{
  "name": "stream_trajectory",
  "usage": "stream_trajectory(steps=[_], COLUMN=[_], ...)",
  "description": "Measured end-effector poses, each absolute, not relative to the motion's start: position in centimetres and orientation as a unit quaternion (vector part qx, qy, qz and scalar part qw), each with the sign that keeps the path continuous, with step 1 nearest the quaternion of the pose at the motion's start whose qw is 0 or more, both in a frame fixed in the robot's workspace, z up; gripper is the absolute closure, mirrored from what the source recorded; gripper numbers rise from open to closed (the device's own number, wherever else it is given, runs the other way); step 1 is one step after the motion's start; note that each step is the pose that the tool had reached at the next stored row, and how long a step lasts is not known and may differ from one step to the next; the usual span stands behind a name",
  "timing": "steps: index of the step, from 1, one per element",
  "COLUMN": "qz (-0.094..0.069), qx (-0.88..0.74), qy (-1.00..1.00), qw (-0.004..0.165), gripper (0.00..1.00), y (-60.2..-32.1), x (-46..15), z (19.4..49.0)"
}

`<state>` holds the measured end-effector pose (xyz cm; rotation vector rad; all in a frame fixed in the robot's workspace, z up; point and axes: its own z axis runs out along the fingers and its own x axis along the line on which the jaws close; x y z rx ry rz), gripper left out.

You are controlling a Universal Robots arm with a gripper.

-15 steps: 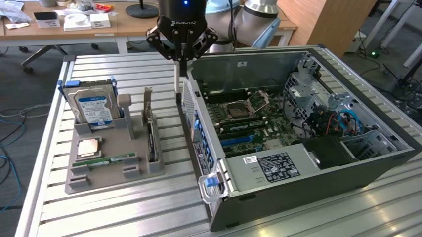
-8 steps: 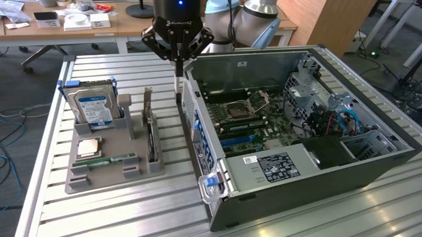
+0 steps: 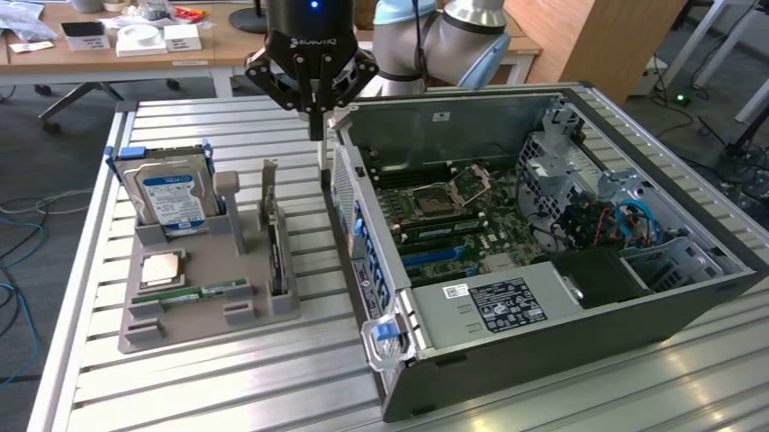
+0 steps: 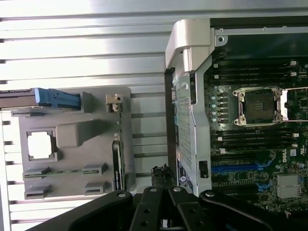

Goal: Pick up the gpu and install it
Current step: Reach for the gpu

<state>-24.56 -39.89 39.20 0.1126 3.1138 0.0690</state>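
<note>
- Above the gap between holder and case, the gripper (image 3: 316, 130) hangs with its fingers clenched together on nothing; it sits just beside the rear wall of the computer case (image 3: 360, 261).
- The gpu (image 3: 274, 236) stands on edge in a slot of the grey holder (image 3: 204, 261), to the exterior view's left of the gripper; not yet lifted.
- Further out in the same holder: the hard drive (image 3: 172, 200), upright.
- Risk, as judged: clenched fingers would strike the card's top edge rather than straddle it; an off-centre grip may tilt or jam so thin a card in its slot; the nearby case wall invites a knock.
</note>
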Motion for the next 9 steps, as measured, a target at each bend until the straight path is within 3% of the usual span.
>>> stream_trajectory(steps=[9], qz=[0.022], qx=[0.036], qy=[0.999], qw=[0.012], gripper=[0.89], y=[-39.9], x=[-25.9], z=[39.2])
